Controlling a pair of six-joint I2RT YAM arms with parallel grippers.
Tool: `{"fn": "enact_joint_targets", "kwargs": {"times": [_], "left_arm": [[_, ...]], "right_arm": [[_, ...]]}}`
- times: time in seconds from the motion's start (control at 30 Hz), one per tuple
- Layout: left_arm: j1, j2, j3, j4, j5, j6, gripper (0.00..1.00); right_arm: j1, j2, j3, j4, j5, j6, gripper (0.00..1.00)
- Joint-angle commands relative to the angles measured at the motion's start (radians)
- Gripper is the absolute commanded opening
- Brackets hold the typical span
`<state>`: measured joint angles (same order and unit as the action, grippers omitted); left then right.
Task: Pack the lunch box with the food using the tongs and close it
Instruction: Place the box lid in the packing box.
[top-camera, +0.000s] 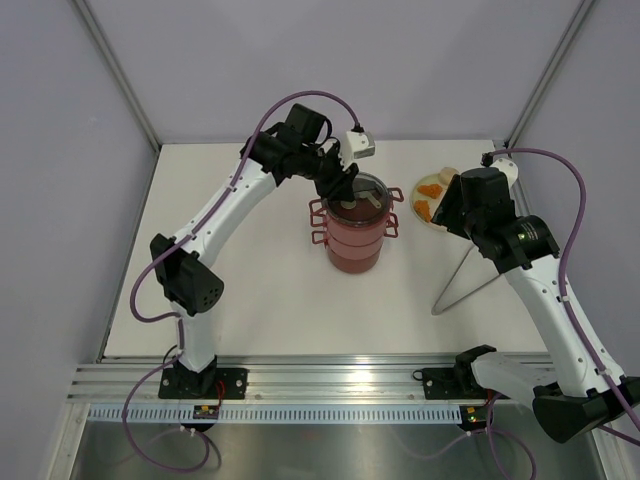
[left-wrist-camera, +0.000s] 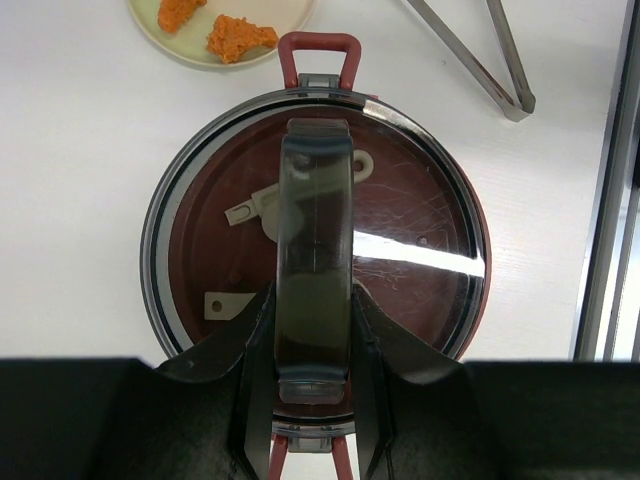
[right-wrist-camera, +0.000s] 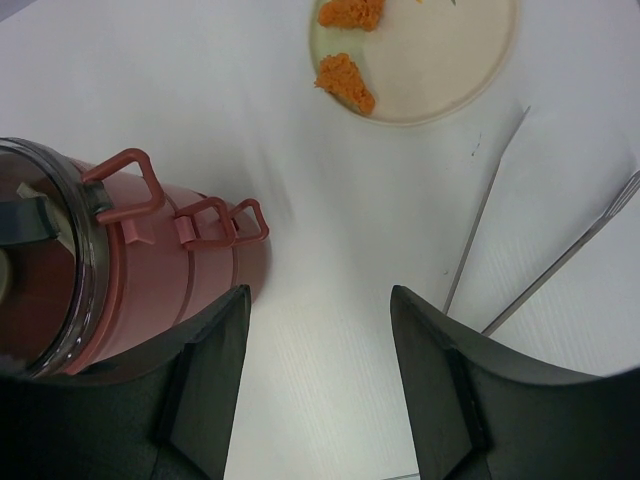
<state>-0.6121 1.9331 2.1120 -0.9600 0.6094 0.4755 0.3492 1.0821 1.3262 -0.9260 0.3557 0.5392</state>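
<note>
Left claw (left-wrist-camera: 312, 400) clenched on the lunch box (top-camera: 352, 235) lid's stiff, slick handle (left-wrist-camera: 314, 250) — right claw (right-wrist-camera: 320, 390) released beside it.

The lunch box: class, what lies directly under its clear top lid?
Under the lunch box's clear top lid sits a dark-red disc lid with small pale tabs. Whatever food lies below it is covered.

One lunch box (top-camera: 353, 232) of three stacked dark-red tiers stands on the table (top-camera: 260, 300). Beside the lunch box lies one cream plate (right-wrist-camera: 455, 70) holding two orange food pieces (right-wrist-camera: 345, 80). One pair of tongs (top-camera: 462, 280) lies near the plate.
</note>
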Motion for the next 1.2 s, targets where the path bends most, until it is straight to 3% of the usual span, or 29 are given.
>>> {"fn": "enact_joint_targets", "kwargs": {"times": [0.0,0.57,1.17], "left_arm": [[-0.002,-0.051,-0.035,-0.057,0.044,0.023,0.0],[-0.002,-0.033,-0.049,-0.014,0.038,0.015,0.0],[-0.002,0.017,-0.024,-0.023,0.128,0.012,0.0]], "right_arm": [[-0.007,-0.004,-0.005,0.015,0.008,0.008,0.65],[-0.007,-0.013,-0.013,0.012,0.008,0.013,0.66],[-0.007,-0.014,-0.013,0.01,0.011,0.016,0.66]]}}
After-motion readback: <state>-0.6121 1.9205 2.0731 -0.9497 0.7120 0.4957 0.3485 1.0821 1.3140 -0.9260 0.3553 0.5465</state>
